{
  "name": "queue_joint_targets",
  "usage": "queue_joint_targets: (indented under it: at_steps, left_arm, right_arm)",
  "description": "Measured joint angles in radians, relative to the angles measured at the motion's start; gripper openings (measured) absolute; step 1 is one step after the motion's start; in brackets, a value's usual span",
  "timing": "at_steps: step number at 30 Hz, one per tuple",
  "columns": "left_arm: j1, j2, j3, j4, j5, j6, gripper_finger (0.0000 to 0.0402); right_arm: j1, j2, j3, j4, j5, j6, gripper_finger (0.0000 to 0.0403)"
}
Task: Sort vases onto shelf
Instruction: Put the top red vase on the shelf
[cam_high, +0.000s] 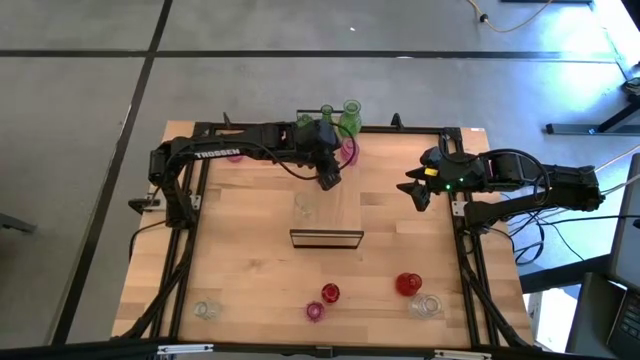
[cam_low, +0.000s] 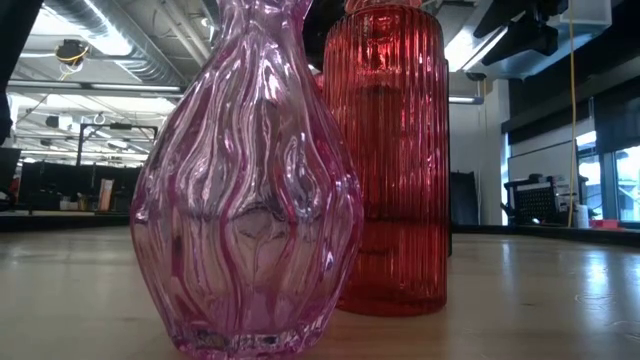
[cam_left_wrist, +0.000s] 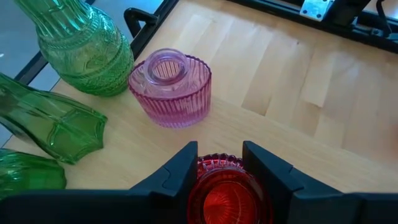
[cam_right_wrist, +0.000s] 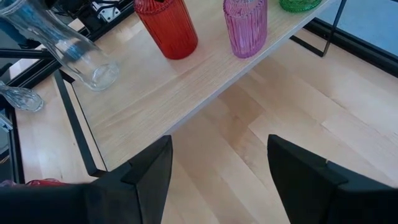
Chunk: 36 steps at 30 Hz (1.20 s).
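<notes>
Nearest the front edge, five vases wait on the table (cam_high: 240, 260): a clear one (cam_high: 205, 310) at the left, a pink one (cam_high: 315, 312) and a red one (cam_high: 330, 293) in the middle, another red (cam_high: 407, 284) and another clear (cam_high: 427, 305) at the right. Beyond them the shelf (cam_right_wrist: 155, 87) runs away from its dark-framed end towards the far edge.

Partway along it, the left gripper (cam_left_wrist: 219, 155) comes down from above, its fingers (cam_left_wrist: 180, 171) half closed on either side of the rim of a ribbed red vase (cam_left_wrist: 224, 193), which stands upright on the plank. Just past that vase stands a squat pink ribbed vase (cam_left_wrist: 171, 87), and beyond it three green vases (cam_left_wrist: 84, 43) crowd the far end.

Since the held vase's long axis is vertical and its pink neighbour is close, letting go probably calls for a straight lift, with no drift towards the far end.

Out to the right of the shelf, the right gripper (cam_right_wrist: 217, 155) hovers over bare tabletop, spread wide and empty. It is the nearer arm to the red and clear pair at the front right.
</notes>
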Motion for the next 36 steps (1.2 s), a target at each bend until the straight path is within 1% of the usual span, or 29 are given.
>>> queue_joint_targets:
  at_steps: [5,16,25,36]
  left_arm:
    - [0.0,0.0,0.0,-0.003,0.0,0.0,0.0111]
    - [0.003,0.0,0.0,-0.002,0.001,-0.004,0.0115]
    - [0.01,0.0,0.0,0.044,0.043,-0.007,0.0117]
    - [0.01,0.0,0.0,0.033,0.043,-0.026,0.0117]
  right_arm:
    - [0.0,0.0,0.0,0.0,0.0,0.001,0.0241]
    - [0.0,0.0,0.0,0.001,-0.015,0.002,0.0241]
    - [0.0,0.0,0.0,0.001,-0.016,0.002,0.0241]
    - [0.0,0.0,0.0,0.003,-0.032,0.002,0.0241]
